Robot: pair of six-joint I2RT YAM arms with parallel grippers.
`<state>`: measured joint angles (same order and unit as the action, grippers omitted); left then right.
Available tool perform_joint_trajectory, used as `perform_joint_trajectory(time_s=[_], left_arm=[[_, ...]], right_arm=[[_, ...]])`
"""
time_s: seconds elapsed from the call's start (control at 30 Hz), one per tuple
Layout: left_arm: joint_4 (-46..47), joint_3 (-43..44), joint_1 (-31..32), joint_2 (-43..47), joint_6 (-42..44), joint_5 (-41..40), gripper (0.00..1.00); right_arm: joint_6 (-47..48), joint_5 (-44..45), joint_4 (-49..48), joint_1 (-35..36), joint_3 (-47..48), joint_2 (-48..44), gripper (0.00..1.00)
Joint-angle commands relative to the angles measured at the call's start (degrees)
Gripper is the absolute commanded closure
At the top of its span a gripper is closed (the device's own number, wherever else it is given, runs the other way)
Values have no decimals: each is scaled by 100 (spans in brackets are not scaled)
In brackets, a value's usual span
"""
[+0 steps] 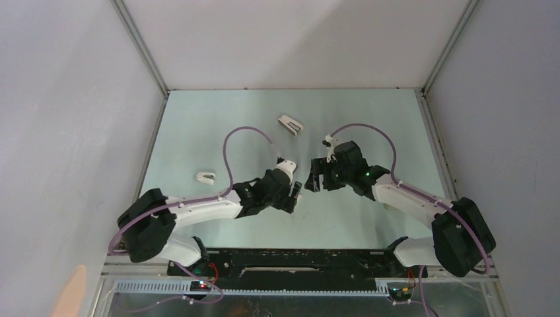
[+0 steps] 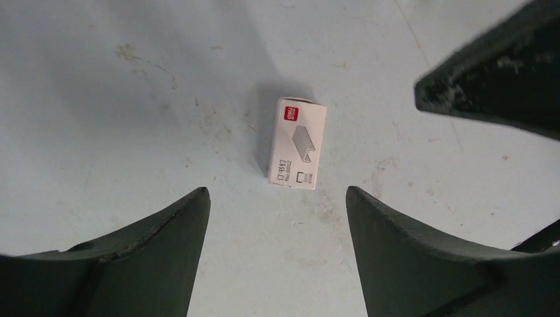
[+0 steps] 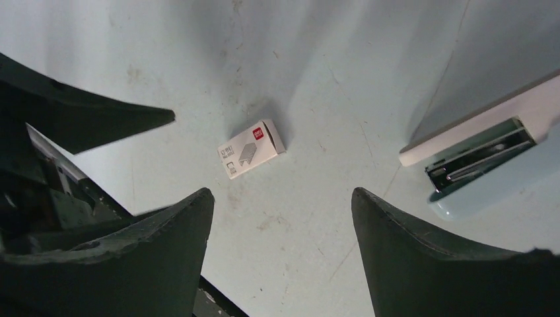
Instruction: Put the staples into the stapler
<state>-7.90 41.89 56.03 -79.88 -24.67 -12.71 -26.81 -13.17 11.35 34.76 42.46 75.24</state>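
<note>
Left fingers (image 2: 152,251) and right fingers (image 3: 422,257) hang released, empty, over a white box (image 2: 298,142) on the bench (image 2: 99,99), the stapler (image 1: 206,176) small and indistinct well left of them, a wedge stapler (image 3: 475,155) cut off right.

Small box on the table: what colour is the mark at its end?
A red mark on a white box; it shows best in the left wrist view.

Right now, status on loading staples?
Left gripper and right gripper open, empty. Staple box lies between them; loose staples not visible. Stapler untouched beside left arm.
</note>
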Motion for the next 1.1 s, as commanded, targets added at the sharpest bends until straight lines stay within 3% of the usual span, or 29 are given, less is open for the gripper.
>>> perform_joint_trajectory(time_s=[0.0,0.23,0.47,0.8,1.07], left_arm=[[-170,292,246,-321,165,-254,21],[-276,541,358,-685,353,-416,21],[-274,846,365,-1087,528,-412,22],[-619,1286,365,-1624,686,-513,45],[-678,1337,365,-1758,783,-477,53]], right_arm=[[-278,-618,-633,-203,-10,315,22],[-818,-1758,-1508,-624,-9,1117,24],[-995,-2073,-2032,-644,-9,1802,25],[-1021,-2351,-2253,-646,-9,2264,26],[-1138,-2621,-2550,-692,-9,2558,27]])
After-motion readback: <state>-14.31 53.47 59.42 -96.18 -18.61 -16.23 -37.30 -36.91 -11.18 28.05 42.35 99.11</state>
